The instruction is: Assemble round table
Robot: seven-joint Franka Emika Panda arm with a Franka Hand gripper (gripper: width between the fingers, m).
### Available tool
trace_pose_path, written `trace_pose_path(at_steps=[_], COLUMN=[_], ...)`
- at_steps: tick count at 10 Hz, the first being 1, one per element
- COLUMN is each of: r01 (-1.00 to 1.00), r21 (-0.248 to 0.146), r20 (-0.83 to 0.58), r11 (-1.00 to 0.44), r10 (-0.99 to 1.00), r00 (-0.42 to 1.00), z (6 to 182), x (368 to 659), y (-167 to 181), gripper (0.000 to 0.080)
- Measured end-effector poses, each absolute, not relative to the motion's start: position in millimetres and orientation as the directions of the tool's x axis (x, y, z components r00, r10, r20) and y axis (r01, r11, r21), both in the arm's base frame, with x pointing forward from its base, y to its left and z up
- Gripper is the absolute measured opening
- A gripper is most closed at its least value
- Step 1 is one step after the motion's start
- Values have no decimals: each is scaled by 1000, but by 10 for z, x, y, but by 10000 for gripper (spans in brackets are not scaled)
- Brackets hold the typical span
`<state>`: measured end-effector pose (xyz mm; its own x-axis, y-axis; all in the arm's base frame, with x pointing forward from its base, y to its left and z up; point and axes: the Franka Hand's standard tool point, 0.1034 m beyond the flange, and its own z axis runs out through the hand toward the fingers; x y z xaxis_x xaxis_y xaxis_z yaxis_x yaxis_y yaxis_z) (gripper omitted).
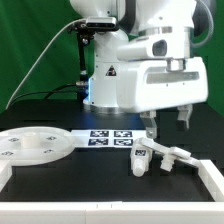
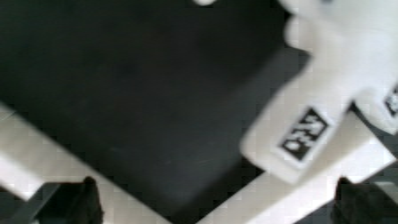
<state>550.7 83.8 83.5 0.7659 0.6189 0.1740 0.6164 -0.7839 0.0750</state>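
The wide rimmed round disc lies flat on the black table at the exterior view's left, with small tags on it. The short thick leg lies on its side near the front, a tag on its end. It also shows in the wrist view. The small lobed foot lies just to the leg's right. My gripper hangs open and empty above the leg and foot, touching neither. In the wrist view my gripper shows two dark fingertips set wide apart, with nothing between them.
The marker board lies on the table in front of the robot base. A low white wall runs along the table's front and right edges; it also shows in the wrist view. A green backdrop stands behind.
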Motion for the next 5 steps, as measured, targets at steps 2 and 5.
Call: trace_pose_path(at_steps=[2,5], r01=[615,619], r21=[71,66], r20=[196,193], r11=[-785,-783], r10=[615,619], r00=[763,761], z=[642,519], x=[5483,5448], y=[944,944], gripper=[650,650])
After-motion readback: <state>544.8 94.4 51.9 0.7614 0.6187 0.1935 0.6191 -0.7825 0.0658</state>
